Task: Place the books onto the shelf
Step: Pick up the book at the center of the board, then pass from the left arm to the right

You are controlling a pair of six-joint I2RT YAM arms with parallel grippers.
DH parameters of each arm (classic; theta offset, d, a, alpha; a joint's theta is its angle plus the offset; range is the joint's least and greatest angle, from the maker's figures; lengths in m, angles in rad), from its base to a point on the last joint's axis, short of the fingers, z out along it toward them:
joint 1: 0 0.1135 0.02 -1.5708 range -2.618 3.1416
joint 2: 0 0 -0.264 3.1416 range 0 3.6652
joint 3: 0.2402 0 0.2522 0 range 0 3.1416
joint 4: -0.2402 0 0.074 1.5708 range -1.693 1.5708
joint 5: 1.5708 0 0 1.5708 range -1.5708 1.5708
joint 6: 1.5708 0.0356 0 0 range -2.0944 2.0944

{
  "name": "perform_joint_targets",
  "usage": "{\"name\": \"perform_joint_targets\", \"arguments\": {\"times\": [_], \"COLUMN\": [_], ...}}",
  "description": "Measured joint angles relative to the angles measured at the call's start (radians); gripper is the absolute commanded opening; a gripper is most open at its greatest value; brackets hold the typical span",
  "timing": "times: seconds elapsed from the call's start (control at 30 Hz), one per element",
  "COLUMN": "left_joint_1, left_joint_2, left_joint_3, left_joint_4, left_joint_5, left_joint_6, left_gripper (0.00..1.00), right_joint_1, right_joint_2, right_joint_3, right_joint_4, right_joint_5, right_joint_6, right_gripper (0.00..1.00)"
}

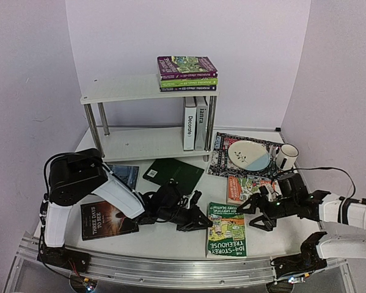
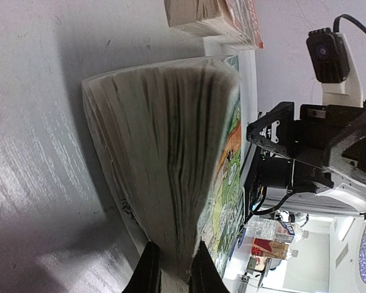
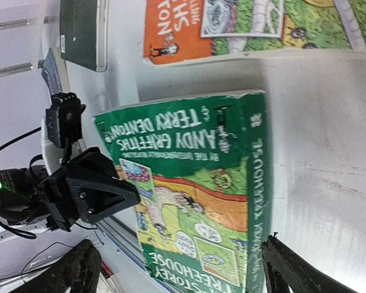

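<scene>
Your left gripper [image 2: 173, 274] is sitting closest to the lens, its fingers pressing together on the page edge of the green Treehouse book [image 2: 170, 152], which is lying on the table with its paper fanning out beyond the pinch. The shelf [image 1: 124, 88] is standing well beyond that book's far end and off toward its left, so you are facing a carry away and upward. Because the pages are splaying, you are probably risking the block falling open as it rises. You should be lifting slowly and letting the spine hang low. The orange book [image 1: 247, 186] is lying just past the green book's far right corner, so you should be swinging wide of it. Your right gripper [image 3: 179, 247] is hovering just beside the green book's spine side, its jaws spread wide and holding nothing. You could be using it to steady the spine while the left is raising the page edge.
</scene>
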Motion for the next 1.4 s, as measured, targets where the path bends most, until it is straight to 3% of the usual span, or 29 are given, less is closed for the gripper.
{"name": "perform_joint_targets", "arguments": {"times": [0.1, 0.33, 0.67, 0.77, 0.9, 0.93, 1.4], "left_joint_1": [0.000, 0.000, 0.012, 0.018, 0.038, 0.044, 0.191], "left_joint_2": [-0.026, -0.074, -0.092, -0.101, -0.140, -0.151, -0.289], "left_joint_3": [-0.032, -0.055, -0.106, -0.106, -0.112, -0.112, -0.184], "left_joint_4": [0.003, 0.020, 0.226, 0.245, 0.256, 0.259, 0.297], "left_joint_5": [-0.006, -0.001, 0.059, 0.068, 0.084, 0.089, 0.303], "left_joint_6": [0.004, 0.023, -0.042, -0.054, -0.057, -0.057, -0.086], "left_gripper": [0.00, 0.00, 0.00, 0.00, 0.00, 0.00, 0.00], "right_joint_1": [0.000, 0.000, 0.000, -0.001, -0.002, -0.002, 0.000], "right_joint_2": [0.003, 0.014, -0.067, -0.125, -0.181, -0.194, -0.228], "right_joint_3": [-0.002, -0.037, -0.076, -0.076, -0.063, -0.047, 0.436], "right_joint_4": [-0.038, -0.021, 0.134, 0.160, 0.155, 0.131, -0.423], "right_joint_5": [0.015, -0.016, -0.114, -0.135, -0.168, -0.174, 0.026], "right_joint_6": [-0.020, -0.032, 0.012, 0.023, 0.023, 0.004, -0.458], "right_gripper": [0.83, 0.78, 0.61, 0.67, 0.94, 0.96, 0.98]}}
